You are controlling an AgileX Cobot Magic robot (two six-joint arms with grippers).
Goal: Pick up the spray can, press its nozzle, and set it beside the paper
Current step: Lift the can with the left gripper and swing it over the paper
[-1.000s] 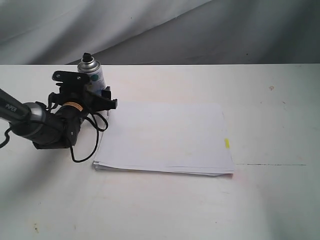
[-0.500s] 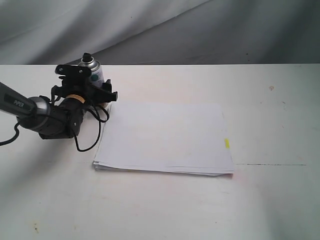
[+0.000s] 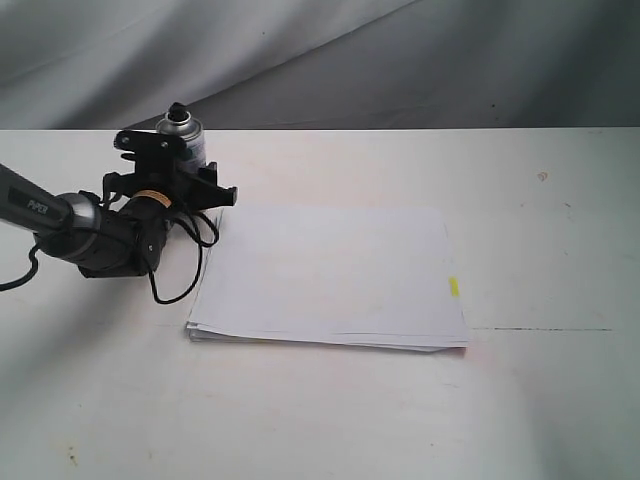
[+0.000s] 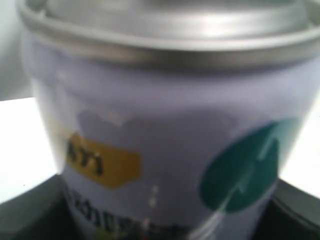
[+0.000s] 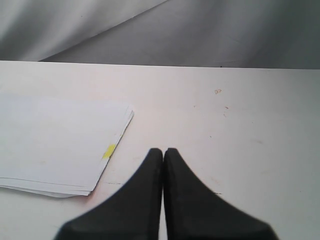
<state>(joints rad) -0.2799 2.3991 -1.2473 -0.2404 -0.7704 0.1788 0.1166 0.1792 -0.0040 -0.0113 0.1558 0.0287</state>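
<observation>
Spray can (image 3: 190,143), a small silver-topped cylinder with a white dotted label, stands upright on the white table (image 3: 540,400) in the exterior view, its tiny black nozzle (image 3: 176,108) on top. It sits just beyond the far left corner of the thin stack of white paper (image 3: 330,275). The black left gripper (image 3: 172,170) reaches in level from the near left, its jaws flanking the can's lower body, so the can lies straight ahead of it. A loose black cable (image 3: 165,290) hangs beside the paper's left edge. Nothing blocks a lift.

From the left wrist, the can fills the picture, with dark fingers (image 4: 30,215) at either side. Whether they press the label, I cannot tell.

From the right wrist, the right gripper (image 5: 163,160) has its tips pressed together, holding nothing, well back from the paper's edge with the small yellow tab (image 5: 108,151) and well apart from the can. The left arm is plainly nearer.
</observation>
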